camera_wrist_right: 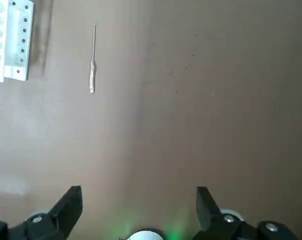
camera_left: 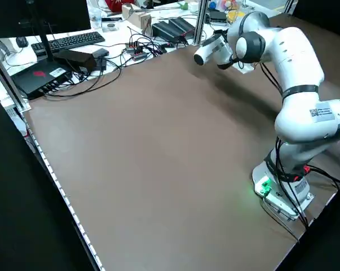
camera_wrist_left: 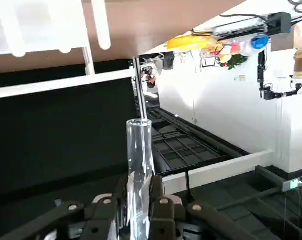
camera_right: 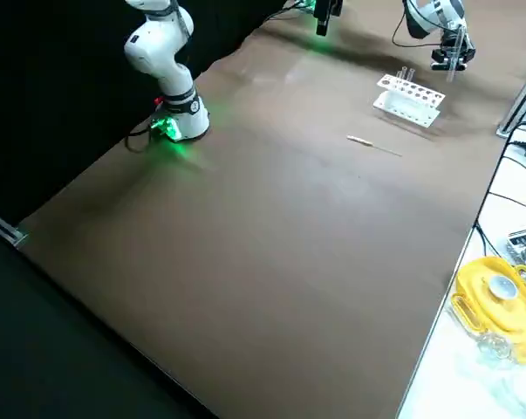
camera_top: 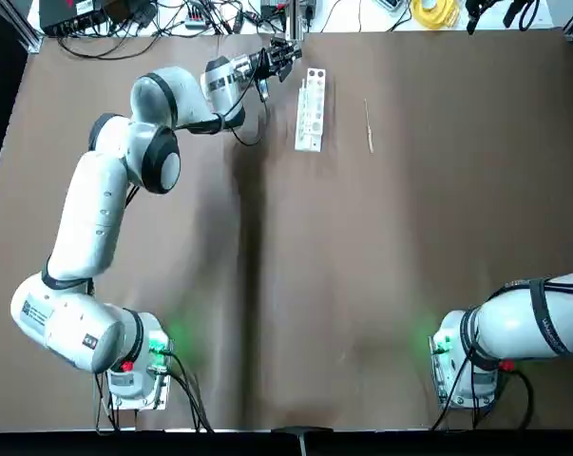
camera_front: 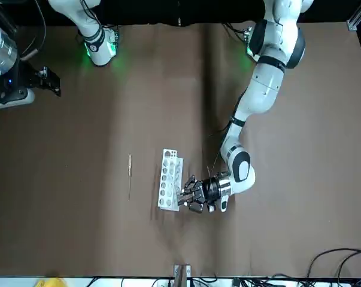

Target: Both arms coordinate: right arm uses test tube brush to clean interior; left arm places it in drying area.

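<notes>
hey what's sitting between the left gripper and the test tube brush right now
The white test tube rack stands between them: the top view shows it with the left gripper on one side and the brush on the other.

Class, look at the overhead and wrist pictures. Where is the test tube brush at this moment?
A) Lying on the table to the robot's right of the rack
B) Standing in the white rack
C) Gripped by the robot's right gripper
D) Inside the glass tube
A: the brush lies on the bare tabletop, to the right of the white rack.
</notes>
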